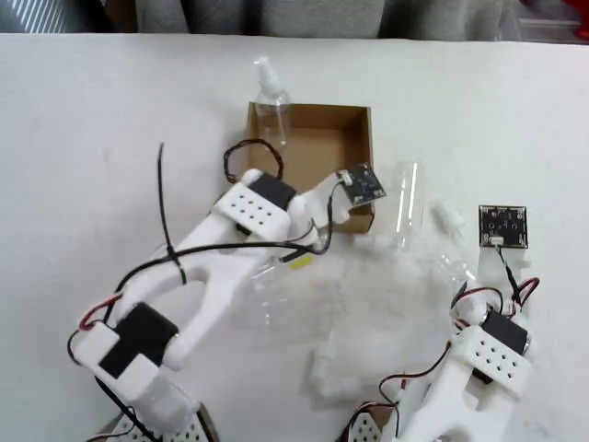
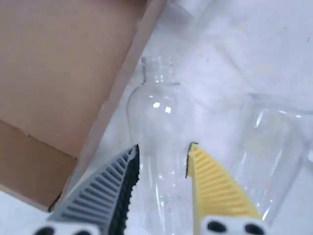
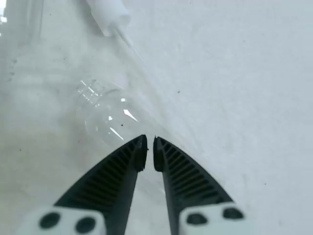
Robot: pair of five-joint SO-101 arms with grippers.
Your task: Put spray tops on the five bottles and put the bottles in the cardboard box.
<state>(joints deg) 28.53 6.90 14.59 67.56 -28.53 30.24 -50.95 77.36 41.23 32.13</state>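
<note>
Left gripper [image 2: 161, 152] spread wide, straddling a clear bottle [image 2: 156, 107] that lies on the table, not pinched, by the look of it. The bottle's long axis runs straight out from the jaws, neck leading, beside the cardboard box [image 2: 58, 73] wall. From above, the box sits at twelve o'clock of this gripper. Right gripper [image 3: 149, 142], at four o'clock, is nearly closed and empty, just short of a second bottle [image 3: 105, 117].
</note>
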